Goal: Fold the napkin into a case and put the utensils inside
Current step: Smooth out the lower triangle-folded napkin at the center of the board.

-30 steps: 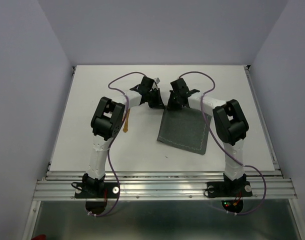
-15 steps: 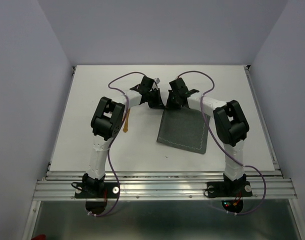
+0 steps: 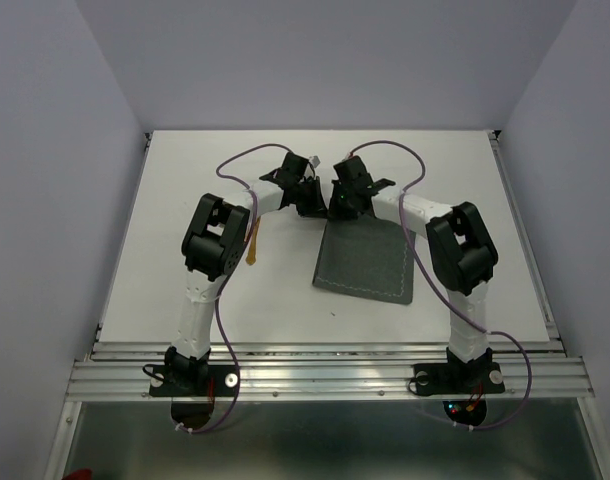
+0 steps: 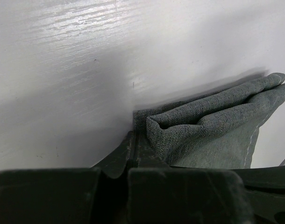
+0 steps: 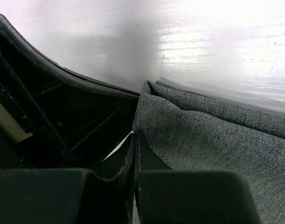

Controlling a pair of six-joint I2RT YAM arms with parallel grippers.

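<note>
While both arms reach forward from the near edge and fold inward at the elbow, the two wrists end up almost nose to nose over the far middle of the white desk (image 3: 175, 200), tips angled down. Left fingers (image 3: 319, 209) are pressed together with no gap. In the left wrist view the left fingers (image 4: 126, 151) nip a doubled-over corner of the dark grey soft cloth napkin with a pale stitched hem line (image 3: 367, 262), and the napkin (image 4: 212, 126) is bunched in two rolled folds right at the tips. Right fingers (image 3: 342, 208) are likewise closed tight. In the right wrist view the right fingers (image 5: 126, 156) pinch the napkin (image 5: 212, 140) at its edge, with the other arm's black housing just beside on the left. So both grips sit on the same far-left corner of the napkin, nearly touching each other. The rest of the napkin lies flat on the desk between the arms, closer to the right arm, which overhangs its right edge. The hem line is visible along the near and right sides, and the far side is drawn narrower than the near. Thin orange-brown utensil stick (image 3: 253, 246) lies on the desk just beside the left arm's elbow, partly hidden by it and well apart from the napkin. Only one shows; can't tell about a second. Purple cables (image 3: 232, 163) loop off each wrist.
</note>
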